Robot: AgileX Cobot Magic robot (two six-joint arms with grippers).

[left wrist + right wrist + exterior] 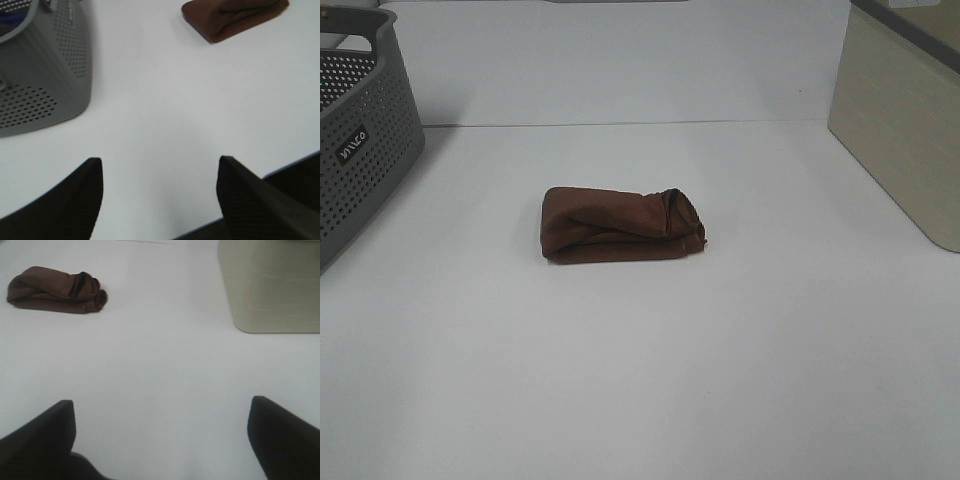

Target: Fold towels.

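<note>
The dark brown towel (621, 226) lies folded into a small thick bundle in the middle of the white table (640, 380); its right end is loosely rolled. It also shows in the left wrist view (234, 17) and in the right wrist view (56, 291). My left gripper (160, 190) is open and empty, high over the table near its front edge, well away from the towel. My right gripper (162, 432) is open and empty, also far from the towel. Neither arm shows in the exterior high view.
A grey perforated basket (360, 130) stands at the table's left edge and shows in the left wrist view (42, 75). A beige bin (905, 130) stands at the right, also in the right wrist view (270, 285).
</note>
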